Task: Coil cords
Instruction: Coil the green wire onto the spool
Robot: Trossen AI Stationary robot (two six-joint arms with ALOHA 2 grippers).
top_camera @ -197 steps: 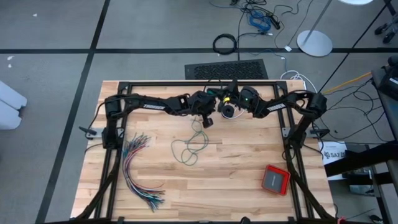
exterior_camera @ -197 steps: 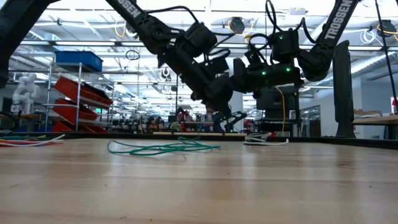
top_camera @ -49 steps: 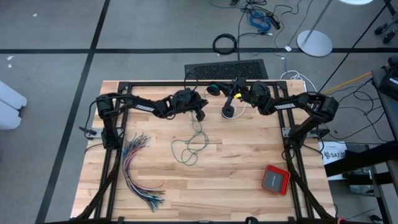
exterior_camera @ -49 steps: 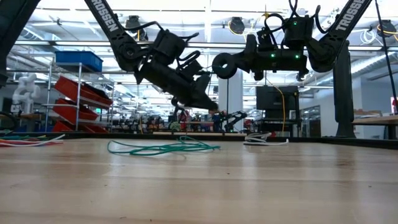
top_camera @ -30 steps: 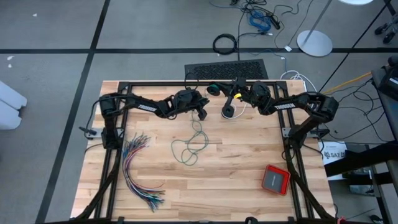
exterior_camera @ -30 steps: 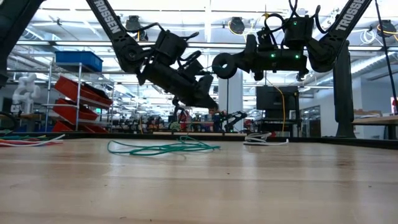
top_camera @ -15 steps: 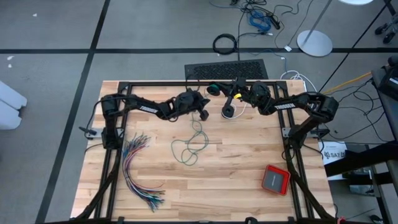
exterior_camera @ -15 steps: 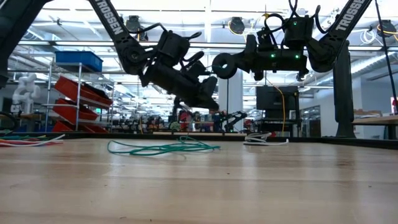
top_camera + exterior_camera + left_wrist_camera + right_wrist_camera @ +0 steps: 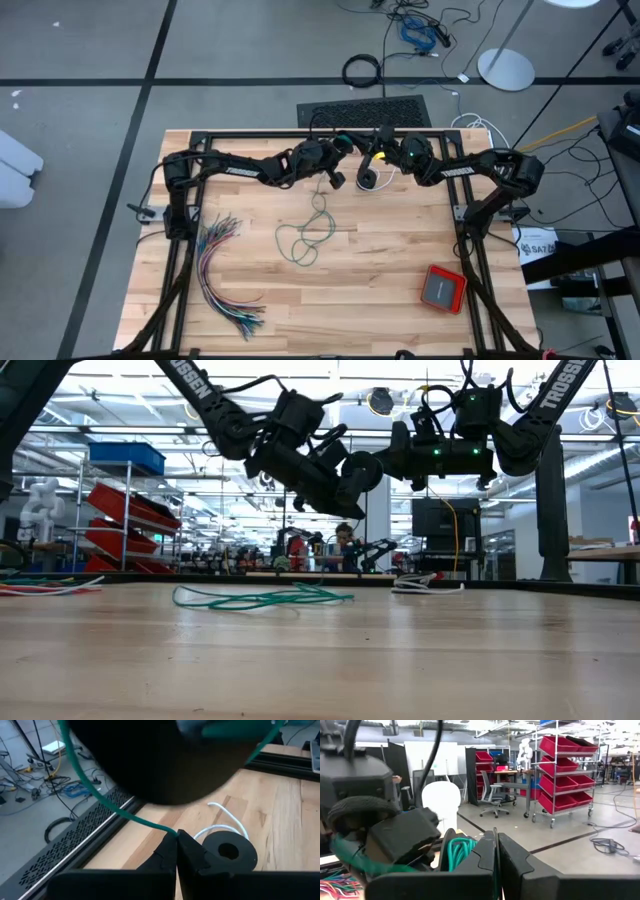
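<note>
With the left gripper (image 9: 176, 836) clamped on the thin teal-green cord (image 9: 145, 822) and the right gripper (image 9: 496, 851) shut, winding is underway; next, wrap another turn.

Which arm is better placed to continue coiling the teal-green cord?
Probably the left. The left gripper is shut on the teal-green cord, whose loose loops lie just below it on the table. The right gripper is shut, raised beside it.

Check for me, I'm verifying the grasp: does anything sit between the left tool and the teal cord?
Nothing visible does. The left tool is shut directly on the teal cord, which leads away from its tips.
</note>
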